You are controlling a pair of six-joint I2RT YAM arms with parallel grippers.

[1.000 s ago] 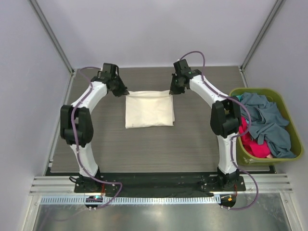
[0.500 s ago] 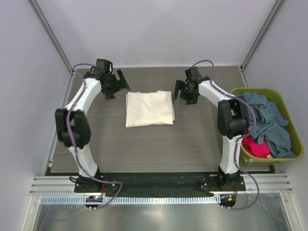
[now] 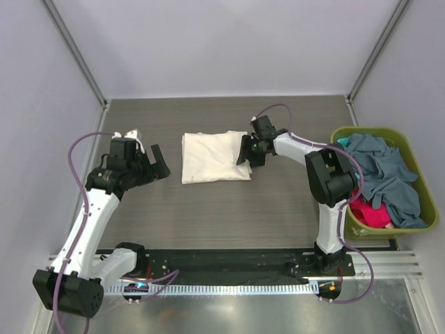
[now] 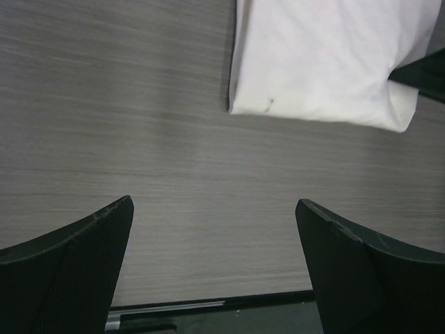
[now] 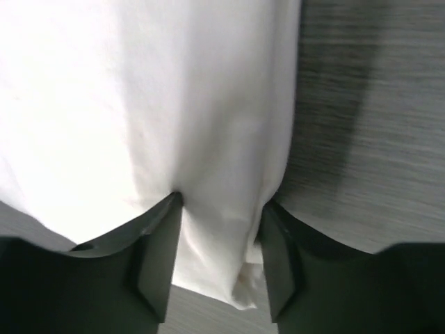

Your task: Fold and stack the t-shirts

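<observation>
A cream t-shirt [image 3: 212, 156] lies folded into a flat rectangle on the table. My right gripper [image 3: 245, 149] is at its right edge. In the right wrist view the right gripper [image 5: 222, 202] is closing on a bunched fold of the cream t-shirt [image 5: 139, 104] with both fingers. My left gripper [image 3: 149, 163] hovers left of the shirt, apart from it. In the left wrist view the left gripper [image 4: 214, 202] stands wide open over bare table, with the shirt's near corner [image 4: 327, 62] ahead. A grey-blue t-shirt [image 3: 386, 174], a red-pink one [image 3: 365, 209] and a bit of teal [image 3: 345, 142] lie crumpled in the basket.
The olive-green basket [image 3: 431, 209] stands at the table's right edge, beside the right arm. Purple walls and metal posts close in the table on three sides. A black strip and a metal rail run along the near edge.
Both grippers let go of the shirt's far corners and opened. The left arm drew back toward the near left. The right gripper dropped to the shirt's right edge and began closing on a fold.
</observation>
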